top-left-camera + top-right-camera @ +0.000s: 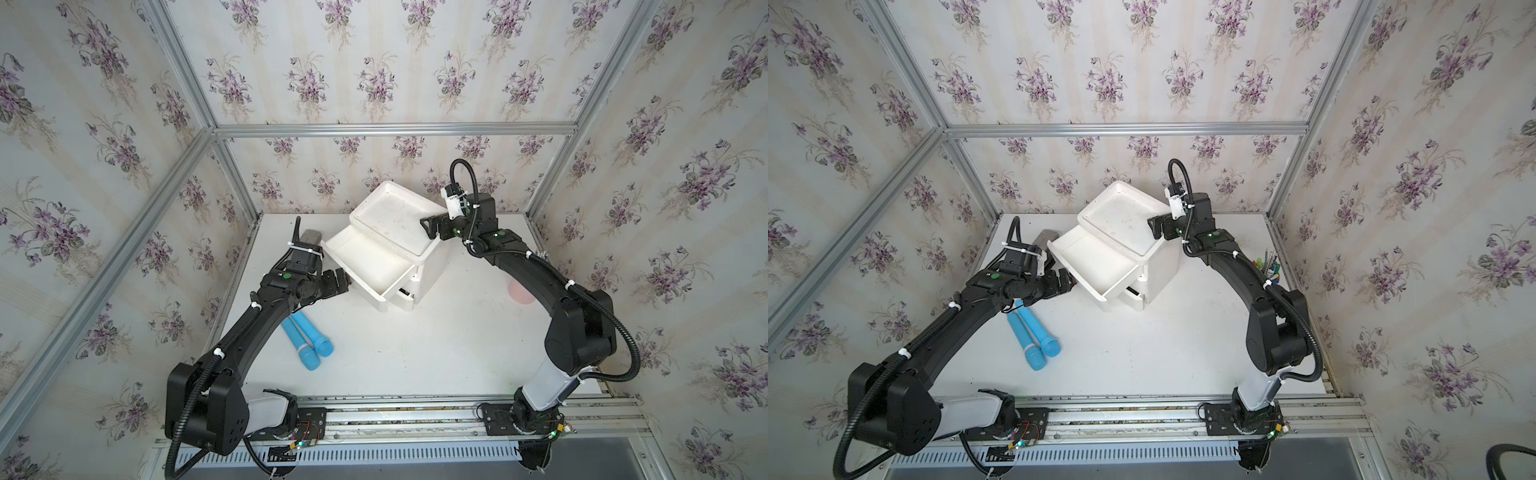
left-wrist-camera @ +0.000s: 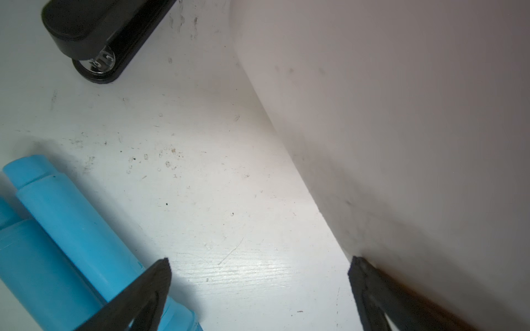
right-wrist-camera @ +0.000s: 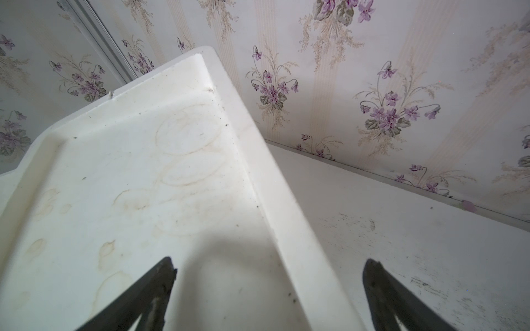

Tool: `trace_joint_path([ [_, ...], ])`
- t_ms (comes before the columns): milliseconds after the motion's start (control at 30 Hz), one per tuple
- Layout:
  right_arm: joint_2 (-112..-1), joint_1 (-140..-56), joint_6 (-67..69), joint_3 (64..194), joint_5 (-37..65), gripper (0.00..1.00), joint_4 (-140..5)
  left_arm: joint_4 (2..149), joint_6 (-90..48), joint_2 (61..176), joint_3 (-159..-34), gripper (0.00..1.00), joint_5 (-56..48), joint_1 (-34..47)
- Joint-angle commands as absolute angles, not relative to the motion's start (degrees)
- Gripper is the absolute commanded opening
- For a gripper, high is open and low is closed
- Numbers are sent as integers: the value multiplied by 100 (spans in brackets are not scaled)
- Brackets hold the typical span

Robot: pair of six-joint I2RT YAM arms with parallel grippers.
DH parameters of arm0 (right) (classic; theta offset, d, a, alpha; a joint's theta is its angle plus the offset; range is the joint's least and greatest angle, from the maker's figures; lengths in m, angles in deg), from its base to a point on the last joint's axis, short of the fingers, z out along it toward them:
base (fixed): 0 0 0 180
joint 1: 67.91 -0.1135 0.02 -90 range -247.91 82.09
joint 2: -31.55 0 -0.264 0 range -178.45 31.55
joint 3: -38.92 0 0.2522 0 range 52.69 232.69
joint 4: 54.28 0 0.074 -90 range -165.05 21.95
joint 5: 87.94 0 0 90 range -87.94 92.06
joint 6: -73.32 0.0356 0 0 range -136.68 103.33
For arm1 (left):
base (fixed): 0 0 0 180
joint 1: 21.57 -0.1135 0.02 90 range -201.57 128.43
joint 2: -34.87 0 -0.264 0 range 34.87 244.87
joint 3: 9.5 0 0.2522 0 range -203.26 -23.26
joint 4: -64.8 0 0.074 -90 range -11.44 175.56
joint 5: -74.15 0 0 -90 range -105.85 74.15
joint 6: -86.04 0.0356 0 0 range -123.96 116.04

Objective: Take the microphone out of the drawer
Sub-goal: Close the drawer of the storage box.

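Blue is the colour to look for. Two blue microphones (image 1: 308, 358) lie side by side on the white tabletop (image 1: 415, 353), partly under the left arm and apart from the drawer (image 1: 365, 266). The drawer is pulled out of the white box (image 1: 430, 270), and in both top views it looks empty. So the job looks done, or almost done.

The left tool (image 2: 260, 259) is wide open and holds nothing. It hangs well above the table, just beside the drawer's outside wall, and one finger looks like it touches that wall. The right tool (image 3: 271, 260) is wide open too, and empty. It hangs over the top of the box, with one finger above the top and one finger past the edge.

What could go wrong? If the left arm swings low, it could bump the microphones. They are round, so they could roll away. It could also shove the drawer or hit the black stapler (image 2: 94, 37) nearby. If the right tool drops, a finger could catch the raised edge and drag or tip the box.
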State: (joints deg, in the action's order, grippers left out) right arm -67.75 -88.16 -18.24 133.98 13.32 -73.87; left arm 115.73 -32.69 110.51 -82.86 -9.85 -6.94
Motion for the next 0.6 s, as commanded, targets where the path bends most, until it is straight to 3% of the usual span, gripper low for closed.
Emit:
trace_joint_path([
  [0,-6915,-8856,-2513,13275,1120,100,-8741,10960,-3433,11263,-8448,99,-699,-472],
  [267,-6868,-8892,-2643,13205,1223,100,-8717,10824,-3526,12004,-9304,99,-764,119],
  [567,-6918,-8891,-2704,13223,1287,100,-8757,10808,-3517,12474,-9793,99,-820,269],
])
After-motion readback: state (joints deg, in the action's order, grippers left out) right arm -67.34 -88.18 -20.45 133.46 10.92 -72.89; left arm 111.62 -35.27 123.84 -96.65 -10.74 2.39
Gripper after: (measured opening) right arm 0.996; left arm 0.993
